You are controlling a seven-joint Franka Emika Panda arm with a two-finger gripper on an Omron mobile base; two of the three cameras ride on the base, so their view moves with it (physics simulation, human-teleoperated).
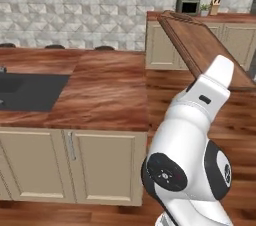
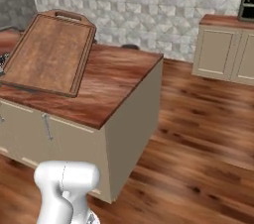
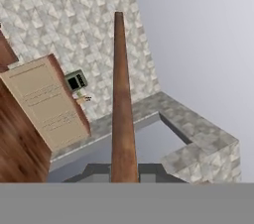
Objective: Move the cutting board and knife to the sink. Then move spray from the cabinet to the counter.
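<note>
While the tool (image 3: 124, 176) pinches the cutting board (image 2: 49, 52) aloft, the arm should carry it level across the table (image 1: 107, 92) toward the sink (image 1: 27, 91).

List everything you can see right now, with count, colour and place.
Board: one, dark brown, lifted and tilted above the counter, held at its edge.
Counter: one, reddish-brown, on beige cabinets.
Sink: one, black, set in the counter's left end.
Far counter: one, reddish-brown, by the tiled wall.
Oven: one, grey-green, on the far counter.
Knife block: one, tan, right of the oven.
Arm: one, white with dark joints, in front of the counter.
Gripper: one, white, shut on the board's edge.
</note>
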